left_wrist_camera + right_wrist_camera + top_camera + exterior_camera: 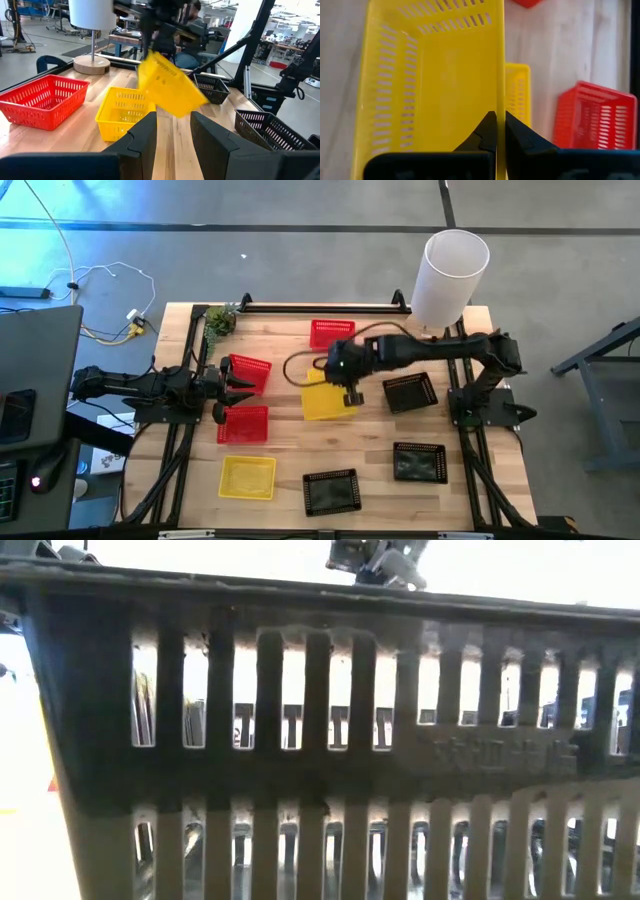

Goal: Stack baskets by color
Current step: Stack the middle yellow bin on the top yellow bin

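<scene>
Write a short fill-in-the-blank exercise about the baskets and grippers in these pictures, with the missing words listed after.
1. The right gripper is shut on the rim of a ____ basket, lifted and tilted over the table.
2. Another yellow basket sits near the table's front edge, beside a ____ basket.
3. The left gripper, holding nothing, waits near two ____ baskets.
4. The white cylinder stands at the table's far ____ corner.

Missing words: yellow; black; red; right

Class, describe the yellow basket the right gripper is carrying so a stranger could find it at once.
Start at the tall white cylinder at the table's far edge, then follow the right gripper toward the middle. It holds a tilted yellow plastic mesh basket, lifted off the wood.
</scene>
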Controlling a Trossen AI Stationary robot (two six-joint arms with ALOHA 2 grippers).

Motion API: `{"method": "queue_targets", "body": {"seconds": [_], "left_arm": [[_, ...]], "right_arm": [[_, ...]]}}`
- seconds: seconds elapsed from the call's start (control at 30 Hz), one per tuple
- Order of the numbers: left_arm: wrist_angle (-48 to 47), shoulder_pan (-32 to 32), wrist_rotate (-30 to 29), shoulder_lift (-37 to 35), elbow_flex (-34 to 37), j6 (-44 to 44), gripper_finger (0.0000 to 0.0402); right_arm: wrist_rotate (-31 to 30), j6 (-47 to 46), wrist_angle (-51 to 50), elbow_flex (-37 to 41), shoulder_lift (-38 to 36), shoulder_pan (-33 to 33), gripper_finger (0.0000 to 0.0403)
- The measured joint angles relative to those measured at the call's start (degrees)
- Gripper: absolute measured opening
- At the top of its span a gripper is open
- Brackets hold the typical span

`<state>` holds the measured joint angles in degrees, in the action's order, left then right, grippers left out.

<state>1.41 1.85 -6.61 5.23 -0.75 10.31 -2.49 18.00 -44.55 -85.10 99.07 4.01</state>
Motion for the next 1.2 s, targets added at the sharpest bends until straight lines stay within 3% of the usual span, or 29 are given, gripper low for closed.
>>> {"method": "queue_targets", "body": {"seconds": [0.27,0.73,1.2], "left_arm": [[0.0,0.0,0.0,0.0,0.0,0.0,0.0108],[0.0,0.0,0.0,0.0,0.0,1.6,0.0108],[0.0,0.0,0.0,0.0,0.0,1.7,0.0108]], "right_arm": [[6.7,3.5,-0.7,0.0,0.0,7.3,0.0000],[25.6,7.8,-0.4,0.0,0.0,17.2,0.0000],[25.0,6.9,8.9,9.1,0.4,17.9,0.0000]]}}
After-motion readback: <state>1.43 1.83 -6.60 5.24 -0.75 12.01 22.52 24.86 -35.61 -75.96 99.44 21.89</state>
